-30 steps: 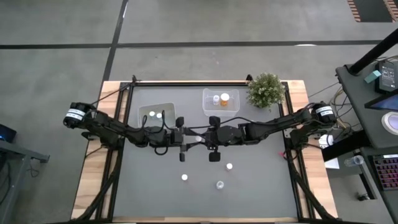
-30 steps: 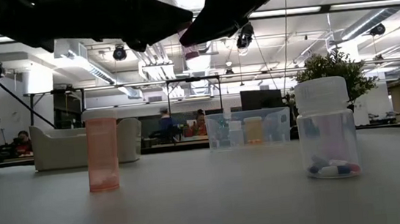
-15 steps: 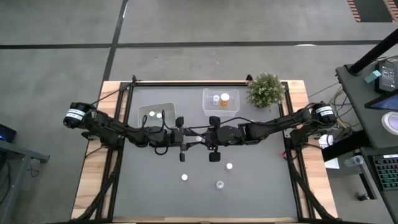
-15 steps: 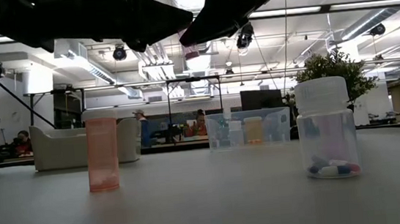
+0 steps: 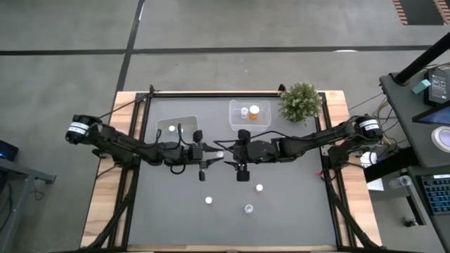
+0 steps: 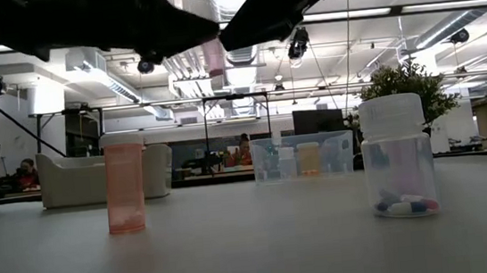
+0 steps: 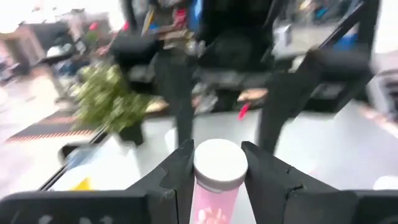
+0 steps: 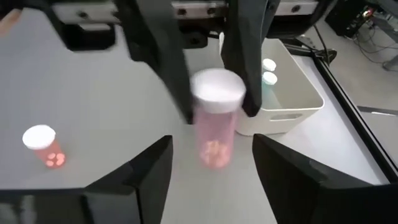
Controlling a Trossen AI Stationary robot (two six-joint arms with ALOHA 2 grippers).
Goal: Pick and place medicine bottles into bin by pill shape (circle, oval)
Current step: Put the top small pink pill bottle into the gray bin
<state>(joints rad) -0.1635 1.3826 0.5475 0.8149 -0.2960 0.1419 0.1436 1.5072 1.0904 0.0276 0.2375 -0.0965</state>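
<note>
While the two arms are meeting over the middle of the tabletop [image 5: 295, 211], the left gripper [image 7: 214, 163] is pinching a pink medicine bottle [image 7: 217, 177] with a white cap between its fingers, holding it up in the air, and the right gripper [image 8: 212, 155] is hanging just across from it with its fingers opening to let go of the same bottle. From the right wrist view the pink bottle [image 8: 216, 118] is showing small rounded pills at its bottom, though I cannot tell their shape for sure. Sorting is looking partly done: the white bin [image 5: 163, 126] at about ten o'clock from the table's centre is holding two white-capped bottles [image 5: 171, 129], and the clear bin [image 5: 247, 123] at about one o'clock is holding two more, one of them orange [image 5: 254, 110]. Three bottles are waiting loose on the tabletop at roughly five to six o'clock: one white cap [image 5: 208, 200], another [image 5: 259, 187] and a clearer one [image 5: 248, 208]. By my reckoning the held bottle is going to one of the bins next, and the three loose ones are left after it. The potted plant [image 5: 300, 102] is sitting in the far right corner, out of the way.
</note>
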